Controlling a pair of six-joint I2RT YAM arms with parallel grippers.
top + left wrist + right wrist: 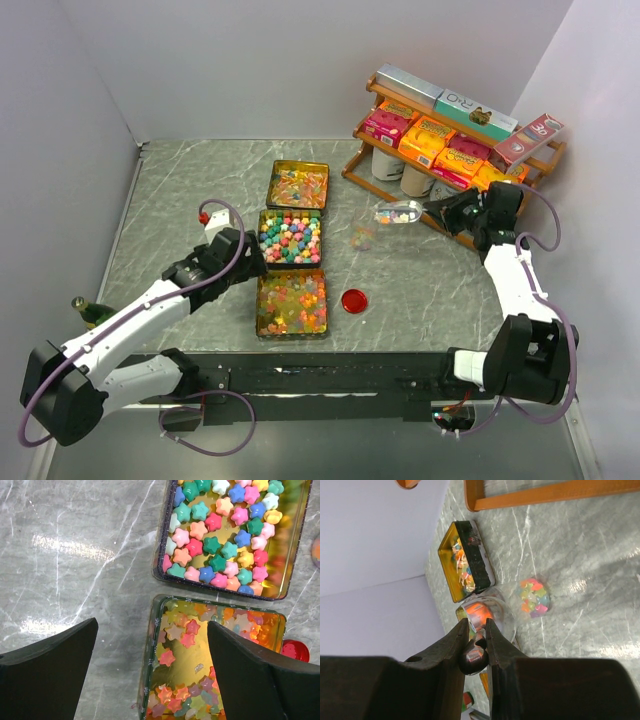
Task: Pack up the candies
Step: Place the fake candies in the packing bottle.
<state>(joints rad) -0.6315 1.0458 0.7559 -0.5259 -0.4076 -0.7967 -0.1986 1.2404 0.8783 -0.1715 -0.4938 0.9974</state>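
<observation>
Robot lab test cell, not a real shop or home. Marble-pattern table (180,200) is boxed in by plain pale walls (300,60) at 9, 12 and 3 o'clock. The white-and-black left arm (130,320) and right arm (515,270) are bolted to a black rail (330,380) at 6 o'clock, with purple cables (233,208) looping loose. Staged props: small wooden shelf (358,155) of snack boxes (430,140) at 2 o'clock, and three open tins (260,238) of candies (291,238) at centre.

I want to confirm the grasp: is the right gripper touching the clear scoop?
Touching. The right wrist view shows the right gripper pinching the handle of the clear scoop between both fingers.
</observation>
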